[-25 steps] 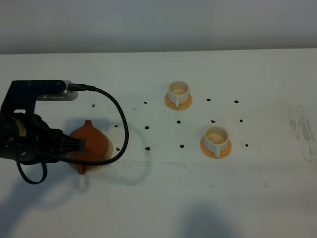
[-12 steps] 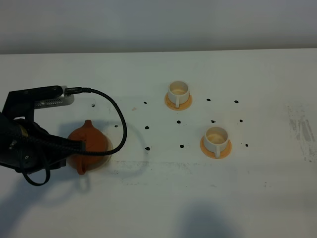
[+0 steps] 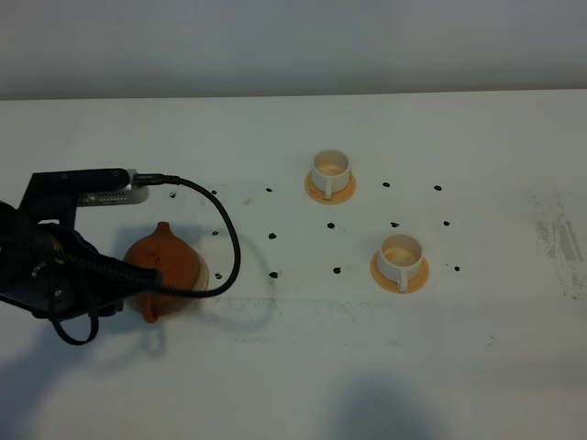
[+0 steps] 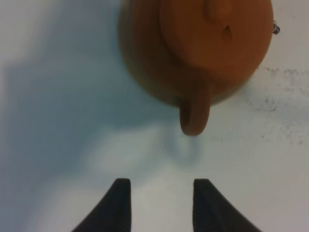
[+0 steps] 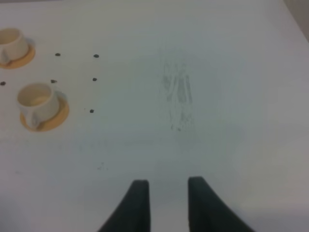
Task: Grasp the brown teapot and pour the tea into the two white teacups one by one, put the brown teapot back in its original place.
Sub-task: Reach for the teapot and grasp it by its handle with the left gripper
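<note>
Left tool (image 4: 161, 182) spread, empty, just short of brown teapot (image 4: 193, 63) handle; right tool (image 5: 167, 182) likewise spread above desk (image 5: 217, 121)

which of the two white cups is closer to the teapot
The rear cup, the one farther back and more to the left; the front cup sits further right, a longer way from the teapot.
</note>
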Controlling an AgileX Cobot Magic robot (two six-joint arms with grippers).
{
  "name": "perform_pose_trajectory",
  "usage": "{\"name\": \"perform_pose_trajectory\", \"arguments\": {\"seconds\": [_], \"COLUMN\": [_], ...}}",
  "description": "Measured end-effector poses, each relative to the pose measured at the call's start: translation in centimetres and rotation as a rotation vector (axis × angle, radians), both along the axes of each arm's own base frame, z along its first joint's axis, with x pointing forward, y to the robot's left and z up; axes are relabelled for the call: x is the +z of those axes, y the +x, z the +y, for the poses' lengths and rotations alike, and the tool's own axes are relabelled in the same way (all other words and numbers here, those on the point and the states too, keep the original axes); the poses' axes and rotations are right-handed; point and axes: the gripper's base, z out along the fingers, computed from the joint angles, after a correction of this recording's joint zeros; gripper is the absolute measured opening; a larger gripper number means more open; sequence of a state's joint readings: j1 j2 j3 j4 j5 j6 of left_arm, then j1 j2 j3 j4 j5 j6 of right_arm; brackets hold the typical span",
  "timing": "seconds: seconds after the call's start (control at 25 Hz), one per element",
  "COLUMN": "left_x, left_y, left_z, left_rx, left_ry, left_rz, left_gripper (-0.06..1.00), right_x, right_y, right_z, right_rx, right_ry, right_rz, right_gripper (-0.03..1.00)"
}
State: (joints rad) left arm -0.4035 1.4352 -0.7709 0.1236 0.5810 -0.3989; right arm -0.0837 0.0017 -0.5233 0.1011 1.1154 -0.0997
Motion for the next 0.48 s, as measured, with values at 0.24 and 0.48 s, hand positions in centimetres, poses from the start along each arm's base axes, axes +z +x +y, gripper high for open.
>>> {"name": "perform_pose_trajectory", "arguments": {"seconds": [0.24, 0.48], "left_x": [-0.9, -1.7], "left_y": [0.5, 1.2], "left_z": [-0.4, -0.1], "left_rx": [-0.028, 0.031], "left_ry": [-0.01, -0.027], "left_rz": [0.009, 0.016], "left_gripper": [0.31, 0.31], "right_x": [0.0, 0.0], "right_y": [0.0, 0.0], "right_z": [0.0, 0.0], "right_rx": [0.0, 0.0], "right_ry": [0.0, 0.0], "right_rz": [0.0, 0.0], "right_gripper": [0.22, 0.22]}}
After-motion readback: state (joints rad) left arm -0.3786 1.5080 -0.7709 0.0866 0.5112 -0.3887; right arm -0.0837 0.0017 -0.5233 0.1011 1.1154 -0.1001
